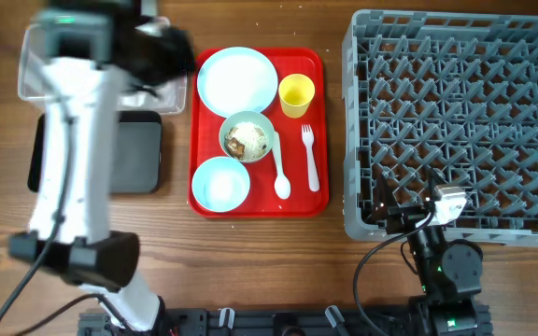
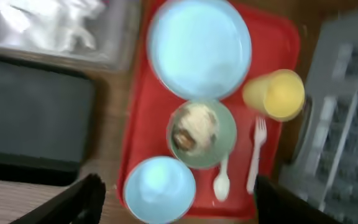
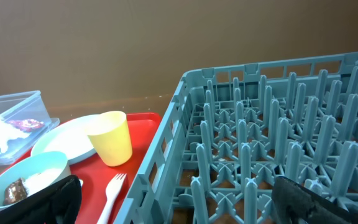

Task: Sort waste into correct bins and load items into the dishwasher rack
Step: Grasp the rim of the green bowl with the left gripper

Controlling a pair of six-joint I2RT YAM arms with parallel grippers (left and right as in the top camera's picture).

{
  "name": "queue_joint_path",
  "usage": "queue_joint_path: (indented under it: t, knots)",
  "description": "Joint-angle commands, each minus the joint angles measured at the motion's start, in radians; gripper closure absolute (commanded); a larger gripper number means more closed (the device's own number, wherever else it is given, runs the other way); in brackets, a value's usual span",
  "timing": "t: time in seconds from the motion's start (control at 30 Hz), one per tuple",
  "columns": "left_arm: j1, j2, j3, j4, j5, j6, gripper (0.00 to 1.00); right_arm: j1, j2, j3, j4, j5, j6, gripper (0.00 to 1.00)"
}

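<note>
Two grippers, both spread wide, both empty. The left gripper (image 2: 179, 186) hangs by the tub (image 1: 26, 86) at the far-left corner. The food bowl (image 1: 247, 137) sits just rightward, mid-counter on the red tray (image 1: 318, 201) — well apart from the right gripper (image 3: 179, 202) at the rack (image 1: 349, 121).

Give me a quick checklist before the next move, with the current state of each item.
1. Left end effector open and empty: ok.
2. Right end effector open and empty: ok.
3. Napkin in clear tub: ok.
4. Food bowl emptied of scraps: not ok, rice inside.
5. Dishwasher rack free of dishes: ok, none seen.
</note>
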Motion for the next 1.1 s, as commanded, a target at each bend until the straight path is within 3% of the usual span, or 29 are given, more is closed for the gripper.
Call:
queue_joint_path:
  t: [0.0,0.07,0.2,0.33,0.43,0.53,0.6,0.63,0.73,0.83,1.07]
  knots:
    - [-0.159,0.067,-0.157,0.094,0.022,0.019,0.23,-0.004,-0.003,-0.001,0.002,-0.017,-0.011,0.0]
    - [-0.258,0.133,-0.283,0.224,0.022,0.02,0.23,-0.004,-0.003,-0.001,0.002,-0.017,-0.01,0.0]
    - [-0.341,0.226,-0.348,0.331,0.021,0.02,0.32,-0.004,-0.003,-0.001,0.002,-0.017,-0.01,0.0]
    - [-0.367,0.327,-0.351,0.363,0.008,-0.012,0.43,-0.004,-0.003,-0.001,0.002,-0.017,-0.011,0.0]
    - [-0.366,0.378,-0.351,0.38,-0.059,-0.097,0.45,-0.004,-0.003,-0.001,0.002,-0.017,-0.01,0.0]
    - [-0.366,0.386,-0.351,0.419,-0.062,-0.101,0.5,-0.004,-0.003,-0.001,0.002,-0.017,-0.01,0.0]
    - [-0.366,0.394,-0.351,0.44,-0.062,-0.11,0.58,-0.004,-0.003,-0.001,0.002,-0.017,-0.01,0.0]
    - [-0.366,0.408,-0.352,0.439,-0.062,-0.116,0.69,-0.004,-0.003,-0.001,0.002,-0.017,-0.011,0.0]
    - [-0.366,0.422,-0.369,0.447,-0.062,-0.116,0.87,-0.004,-0.003,-0.001,0.002,-0.017,-0.01,0.0]
    - [-0.366,0.422,-0.368,0.446,-0.061,-0.116,0.96,-0.004,-0.003,-0.001,0.002,-0.017,-0.01,0.0]
    - [-0.339,0.339,-0.297,0.314,-0.061,-0.116,0.96,-0.004,-0.003,-0.001,0.002,-0.017,-0.011,0.0]
